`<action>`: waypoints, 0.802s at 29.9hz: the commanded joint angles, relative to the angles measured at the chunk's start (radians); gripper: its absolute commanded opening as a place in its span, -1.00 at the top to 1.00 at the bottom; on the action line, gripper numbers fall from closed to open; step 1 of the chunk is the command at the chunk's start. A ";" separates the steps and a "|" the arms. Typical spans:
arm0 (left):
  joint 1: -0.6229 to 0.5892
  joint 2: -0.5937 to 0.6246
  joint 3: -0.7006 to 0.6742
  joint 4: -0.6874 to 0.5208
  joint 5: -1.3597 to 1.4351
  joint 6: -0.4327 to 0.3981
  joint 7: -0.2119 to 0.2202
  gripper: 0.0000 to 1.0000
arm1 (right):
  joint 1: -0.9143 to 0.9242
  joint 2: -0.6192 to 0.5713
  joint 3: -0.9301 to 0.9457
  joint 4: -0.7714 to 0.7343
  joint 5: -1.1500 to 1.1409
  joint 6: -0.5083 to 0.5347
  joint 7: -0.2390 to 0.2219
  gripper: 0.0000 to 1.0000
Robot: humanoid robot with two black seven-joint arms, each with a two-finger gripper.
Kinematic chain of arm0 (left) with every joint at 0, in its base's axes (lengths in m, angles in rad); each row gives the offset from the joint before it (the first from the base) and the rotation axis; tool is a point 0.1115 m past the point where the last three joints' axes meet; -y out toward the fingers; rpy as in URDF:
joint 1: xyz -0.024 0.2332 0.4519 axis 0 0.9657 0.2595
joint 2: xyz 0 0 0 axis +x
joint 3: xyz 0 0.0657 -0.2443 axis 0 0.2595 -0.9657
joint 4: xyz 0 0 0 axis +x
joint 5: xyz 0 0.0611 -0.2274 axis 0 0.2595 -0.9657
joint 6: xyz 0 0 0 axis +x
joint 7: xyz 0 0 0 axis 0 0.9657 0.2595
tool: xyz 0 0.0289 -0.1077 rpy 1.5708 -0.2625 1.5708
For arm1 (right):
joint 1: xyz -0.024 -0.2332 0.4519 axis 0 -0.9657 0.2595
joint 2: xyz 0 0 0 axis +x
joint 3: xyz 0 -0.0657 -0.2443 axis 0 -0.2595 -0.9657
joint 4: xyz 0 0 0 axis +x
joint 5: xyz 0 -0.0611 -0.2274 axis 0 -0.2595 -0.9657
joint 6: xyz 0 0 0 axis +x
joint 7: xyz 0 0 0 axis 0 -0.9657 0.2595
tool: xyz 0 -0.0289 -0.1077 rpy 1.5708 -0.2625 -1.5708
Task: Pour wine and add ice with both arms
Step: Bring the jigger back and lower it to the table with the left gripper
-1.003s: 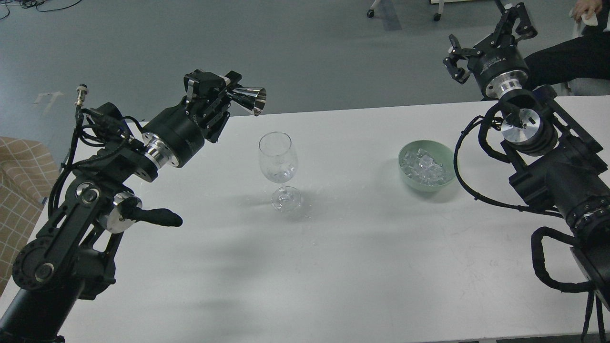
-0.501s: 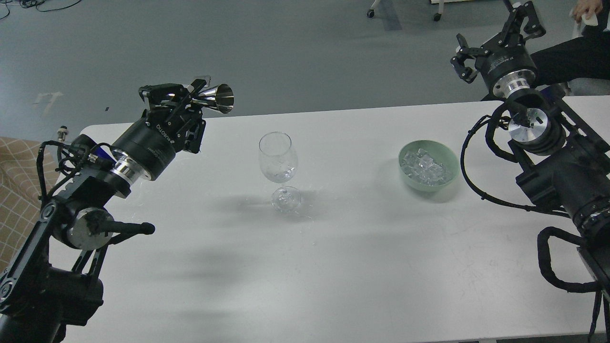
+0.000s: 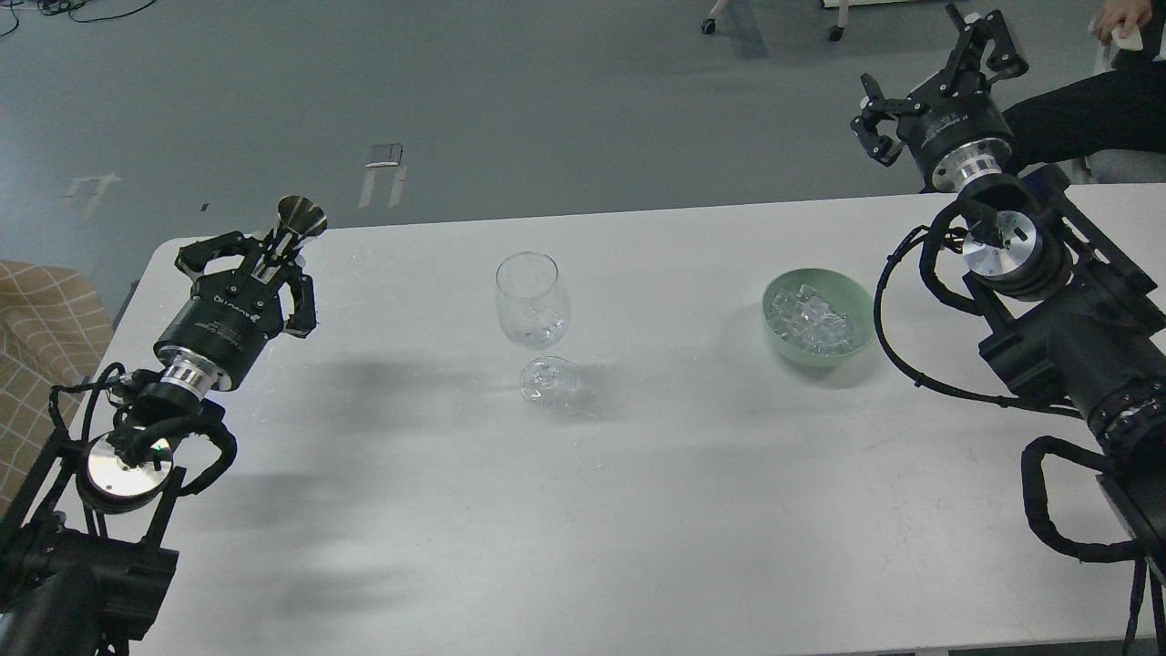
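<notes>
A clear wine glass [image 3: 533, 310] stands upright at the table's middle with a little clear wine [image 3: 534, 333] low in its bowl. A pale green bowl [image 3: 860, 301] of ice cubes [image 3: 813, 323] sits to its right. My left gripper [image 3: 273, 260] is shut on a small shiny metal cone cup [image 3: 301, 219], held mouth-up above the table's far left, well left of the glass. My right gripper [image 3: 938, 68] is open and empty, raised beyond the table's far right edge, behind the bowl.
The white table [image 3: 638, 510] spans the view. A seated person's dark leg [image 3: 1084, 114] and hand [image 3: 1120, 18] are at the top right, close to my right gripper. A checked cushion [image 3: 36, 355] lies at the left edge. Chair castors [image 3: 709, 25] stand on the grey floor.
My left arm has swung left and down away from the glass, turning the metal cup from tipped sideways to mouth-up. My right arm has barely moved.
</notes>
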 commanded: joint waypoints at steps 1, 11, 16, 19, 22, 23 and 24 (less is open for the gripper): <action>-0.043 -0.024 -0.001 0.135 -0.026 -0.052 -0.011 0.58 | -0.008 0.000 -0.001 0.000 -0.001 -0.009 0.000 -1.00; -0.139 -0.076 -0.003 0.310 -0.333 -0.043 -0.010 0.59 | -0.010 -0.001 -0.002 -0.001 -0.003 -0.029 0.000 -1.00; -0.155 -0.102 -0.012 0.365 -0.415 -0.044 -0.013 0.59 | -0.010 -0.001 -0.002 -0.003 -0.003 -0.029 0.000 -1.00; -0.158 -0.110 -0.050 0.385 -0.442 -0.048 -0.013 0.58 | -0.012 -0.004 -0.014 -0.006 -0.004 -0.029 0.000 -1.00; -0.173 -0.129 -0.101 0.402 -0.459 -0.049 -0.013 0.57 | -0.007 -0.009 -0.057 -0.008 -0.004 -0.029 0.000 -1.00; -0.181 -0.134 -0.124 0.419 -0.476 -0.048 -0.013 0.57 | -0.002 -0.010 -0.065 -0.008 -0.004 -0.031 0.000 -1.00; -0.185 -0.137 -0.132 0.429 -0.484 -0.049 -0.013 0.58 | 0.001 -0.010 -0.068 -0.009 -0.004 -0.031 0.000 -1.00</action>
